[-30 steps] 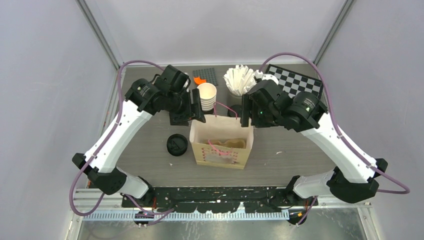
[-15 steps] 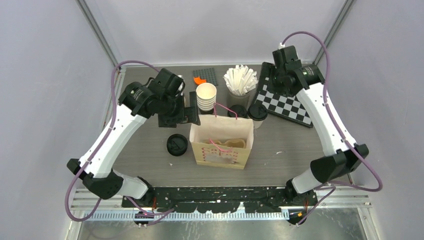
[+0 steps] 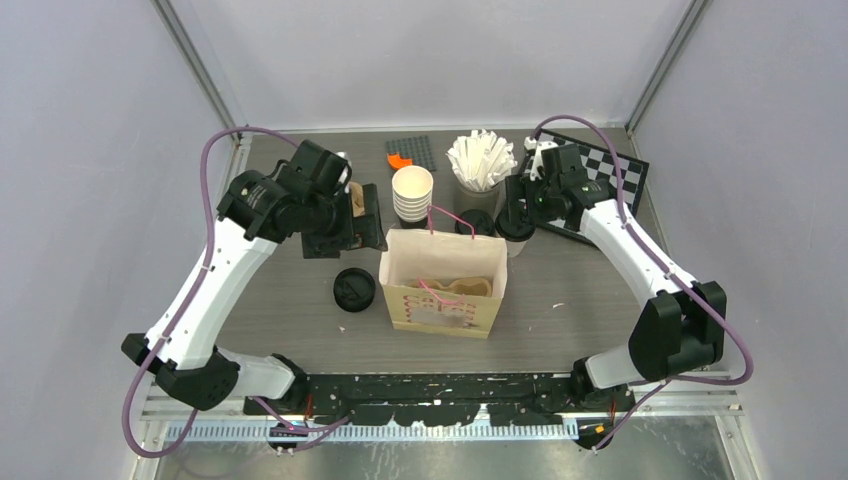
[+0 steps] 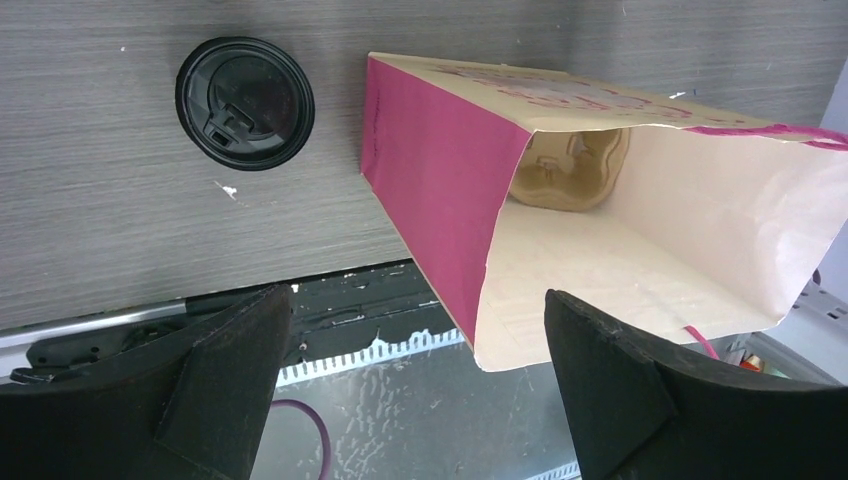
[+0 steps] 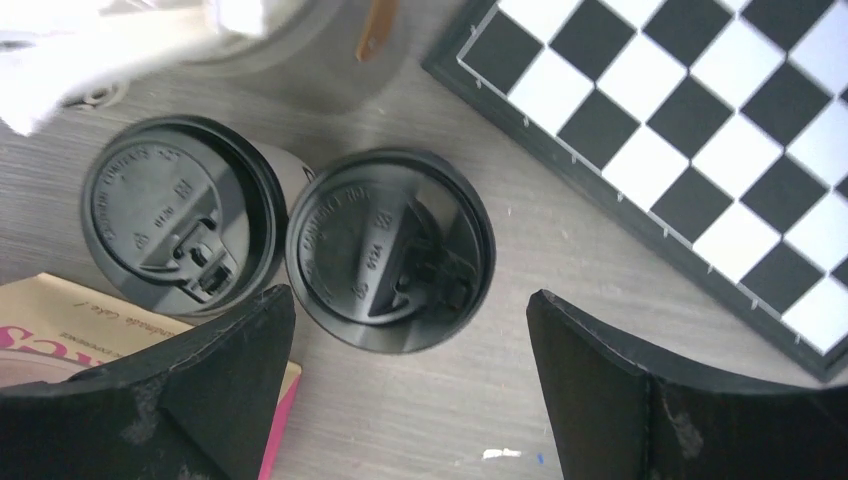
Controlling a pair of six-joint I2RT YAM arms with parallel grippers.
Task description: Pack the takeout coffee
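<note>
Two takeout coffee cups with black lids stand side by side behind the paper bag's (image 3: 440, 290) right corner. In the right wrist view they are the left cup (image 5: 183, 220) and the right cup (image 5: 390, 250). From above, the right cup (image 3: 516, 226) is plain and the left one (image 3: 470, 226) is half hidden by the bag rim. My right gripper (image 3: 514, 204) (image 5: 410, 390) hangs open over the right cup, touching nothing. My left gripper (image 3: 368, 216) (image 4: 415, 390) is open and empty, left of the bag (image 4: 440, 180). A brown cardboard carrier (image 4: 570, 170) lies inside the bag.
A black lid (image 3: 353, 289) (image 4: 245, 103) sits on the table left of the bag; what is under it I cannot tell. Behind the bag stand a stack of lidless cups (image 3: 413, 192) and a holder of white paper sticks (image 3: 480, 160). A checkerboard (image 3: 595, 165) (image 5: 700, 130) lies back right.
Both grippers left the bag's upper corners and opened wider. The left drew back to the left. The right swung up to the back right, then came down over the lidded cups.
</note>
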